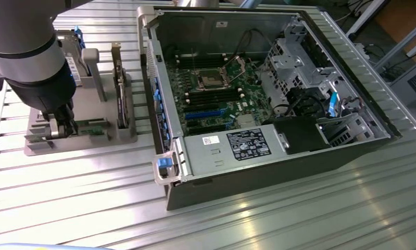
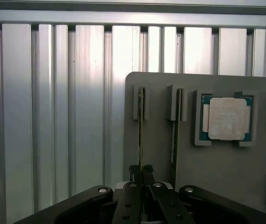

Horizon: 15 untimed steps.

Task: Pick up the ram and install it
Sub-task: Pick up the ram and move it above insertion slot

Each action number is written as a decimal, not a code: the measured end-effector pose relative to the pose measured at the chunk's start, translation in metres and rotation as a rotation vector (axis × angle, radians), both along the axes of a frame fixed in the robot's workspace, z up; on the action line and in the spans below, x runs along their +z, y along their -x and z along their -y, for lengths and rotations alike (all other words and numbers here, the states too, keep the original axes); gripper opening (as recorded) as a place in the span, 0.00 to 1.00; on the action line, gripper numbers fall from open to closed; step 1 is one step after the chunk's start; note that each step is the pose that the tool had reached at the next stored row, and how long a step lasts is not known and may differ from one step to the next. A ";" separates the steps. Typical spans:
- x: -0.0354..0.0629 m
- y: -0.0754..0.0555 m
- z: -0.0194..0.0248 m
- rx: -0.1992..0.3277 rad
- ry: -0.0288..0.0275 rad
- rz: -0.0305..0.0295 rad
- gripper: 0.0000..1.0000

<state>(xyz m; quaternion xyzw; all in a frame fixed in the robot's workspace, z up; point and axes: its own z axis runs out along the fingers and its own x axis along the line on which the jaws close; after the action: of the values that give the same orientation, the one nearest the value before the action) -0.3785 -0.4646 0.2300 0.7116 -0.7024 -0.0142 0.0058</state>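
Wrist view: the hand [image 2: 141,171] is clamped on the ram [image 2: 141,121]; the ram stands on edge in a slot of the grey holder [image 2: 156,140], reaching out ahead of the fingertips; a second stick [image 2: 175,126] stands just beside the hand; the processor [image 2: 227,118] lies beyond that; the holder rests on the table [image 2: 53,116].

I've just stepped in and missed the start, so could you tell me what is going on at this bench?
A single robot arm is working on fitting memory into an open computer case. Its pincer is down at the gray holder beside the case, closed on the thin edge of the ram. The ram stands in its slot in the holder and is not yet lifted. A second stick and a processor chip sit in the same holder.
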 end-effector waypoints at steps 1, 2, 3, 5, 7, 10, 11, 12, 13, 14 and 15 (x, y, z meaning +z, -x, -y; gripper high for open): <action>0.0017 0.000 0.0000 0.000 0.0000 0.0000 0.12; 0.0030 0.000 0.0000 0.000 0.0000 0.0000 0.12; 0.0043 0.000 0.0000 0.000 0.0001 0.0000 0.12; 0.0068 0.000 0.0000 0.000 0.0000 0.0001 0.12; 0.0130 0.000 0.0000 0.000 0.0001 0.0000 0.12; 0.0180 0.000 0.0000 0.000 0.0001 0.0000 0.12; 0.0210 0.000 0.0000 0.000 -0.0001 0.0001 0.12; 0.0233 0.000 0.0000 0.000 0.0000 0.0000 0.12; 0.0246 0.000 0.0000 0.000 0.0000 0.0000 0.12; 0.0259 0.000 0.0000 0.000 0.0000 0.0000 0.12; 0.0284 0.000 0.0000 0.000 0.0001 0.0000 0.12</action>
<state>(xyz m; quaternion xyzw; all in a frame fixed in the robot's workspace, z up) -0.3785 -0.4646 0.2585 0.7116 -0.7024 -0.0142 0.0059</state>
